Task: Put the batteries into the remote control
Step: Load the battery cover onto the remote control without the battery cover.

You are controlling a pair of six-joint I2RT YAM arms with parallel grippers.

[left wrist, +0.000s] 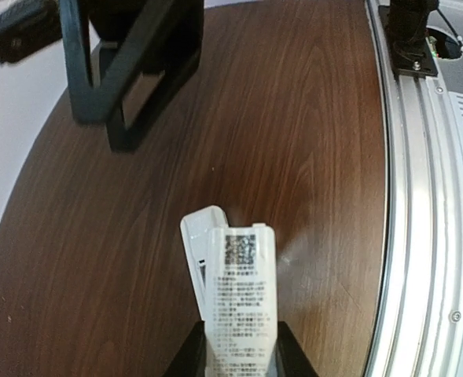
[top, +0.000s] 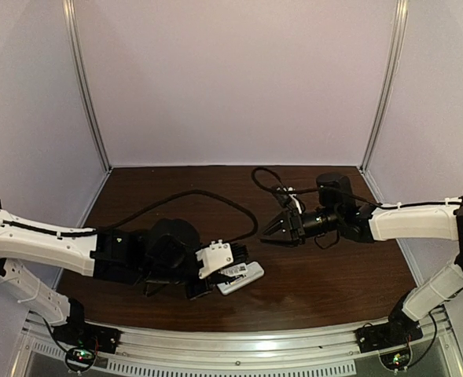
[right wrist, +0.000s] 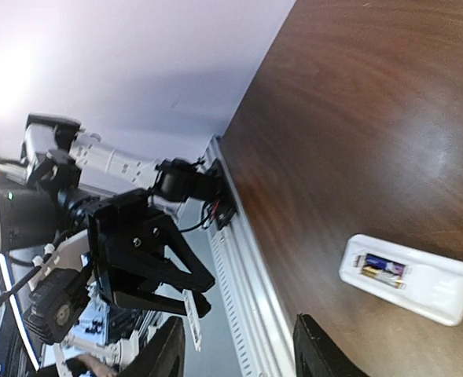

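Batteries (right wrist: 382, 269) seated in remote control (right wrist: 420, 284) on tabletop (right wrist: 372, 118).
Cover strip (left wrist: 241, 306) is gripped by left fingers (left wrist: 188, 361); right fingers (right wrist: 167, 353) are spread open.

Dark wood table (top: 317, 271), silver rail (top: 239, 339) along its near edge, white labelled strip (left wrist: 239, 306), perhaps a cover.

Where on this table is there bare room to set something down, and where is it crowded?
Free: the back-left wood between the back wall and the black cable loop, and the near-right wood bordered by the remote control, the right arm and the front rail. Crowded: the middle, where the left pincer, the remote control and the right pincer sit close together.
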